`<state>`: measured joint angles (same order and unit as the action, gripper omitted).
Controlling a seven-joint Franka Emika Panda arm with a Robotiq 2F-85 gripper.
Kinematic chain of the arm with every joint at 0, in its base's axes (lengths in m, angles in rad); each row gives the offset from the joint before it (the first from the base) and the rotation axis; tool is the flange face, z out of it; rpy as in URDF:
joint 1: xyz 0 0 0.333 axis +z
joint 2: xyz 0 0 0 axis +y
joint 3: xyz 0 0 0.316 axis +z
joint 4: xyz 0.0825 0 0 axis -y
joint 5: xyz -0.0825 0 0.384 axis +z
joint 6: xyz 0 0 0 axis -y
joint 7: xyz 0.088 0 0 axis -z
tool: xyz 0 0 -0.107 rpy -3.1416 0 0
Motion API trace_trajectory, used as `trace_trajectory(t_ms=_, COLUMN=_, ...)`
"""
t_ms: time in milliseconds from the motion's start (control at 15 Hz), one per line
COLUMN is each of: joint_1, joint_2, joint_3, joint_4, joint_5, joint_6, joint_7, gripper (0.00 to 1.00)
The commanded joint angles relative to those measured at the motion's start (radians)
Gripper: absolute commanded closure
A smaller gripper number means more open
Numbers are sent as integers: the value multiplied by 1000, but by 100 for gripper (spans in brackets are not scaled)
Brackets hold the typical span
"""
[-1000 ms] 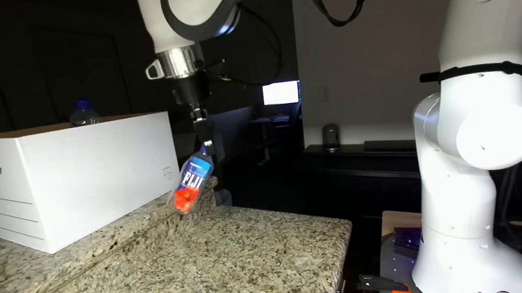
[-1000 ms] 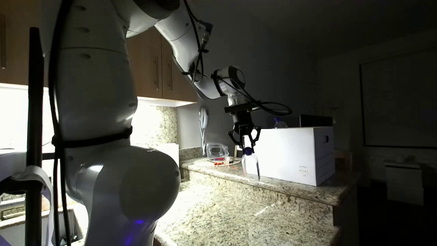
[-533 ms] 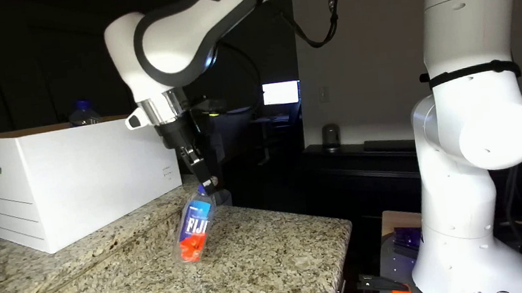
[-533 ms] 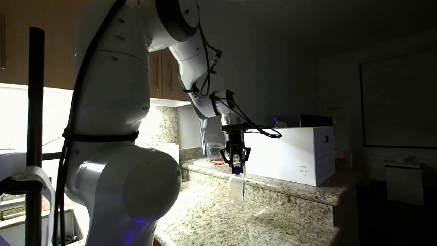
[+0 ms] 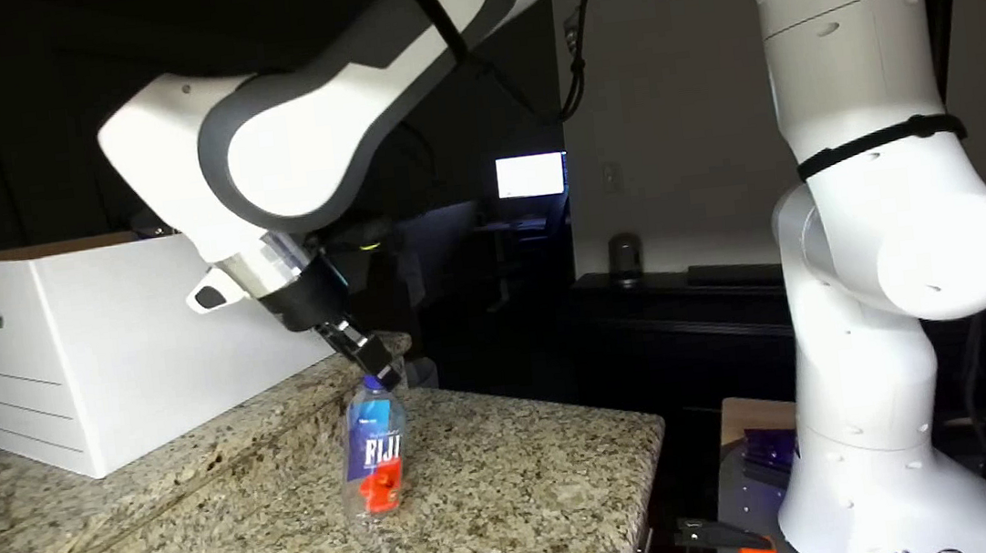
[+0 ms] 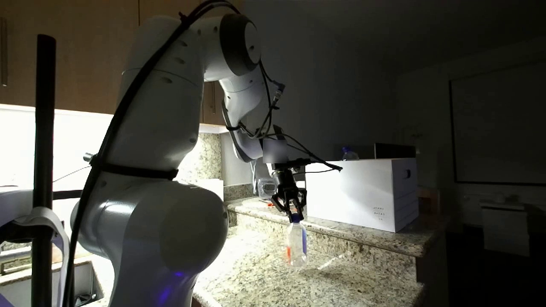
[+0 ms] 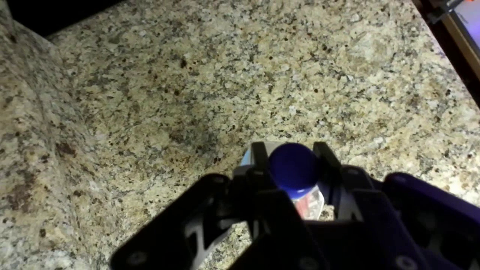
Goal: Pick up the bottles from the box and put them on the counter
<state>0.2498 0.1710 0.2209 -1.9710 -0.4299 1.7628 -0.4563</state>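
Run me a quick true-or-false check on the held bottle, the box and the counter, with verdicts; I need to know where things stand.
1. The end effector grips the held bottle at its blue cap. True.
2. The held bottle is upside down. False: its cap is uppermost.
3. The lower counter lies beneath the held bottle. True.
4. Another bottle shows above the top of the box. True.
5. The box stands on the lower counter. False: it stands on the raised ledge.
6. The box's top is closed. False: it is open.

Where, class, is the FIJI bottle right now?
In an exterior view, the FIJI bottle is left of centre, its cap in the gripper, right of the white box.
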Motion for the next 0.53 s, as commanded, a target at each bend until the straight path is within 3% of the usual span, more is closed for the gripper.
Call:
trace_trajectory(t_ms=0, joint_1=24, joint_2=50, joint_3=20, joint_4=64, joint_5=-110, joint_6=-61, joint_7=-36, gripper=86)
trace_trajectory(t_ms=467, joint_1=51, joint_2=116, joint_3=31, joint_4=104, joint_5=-238, joint_6=-116, joint_7=-50, gripper=86)
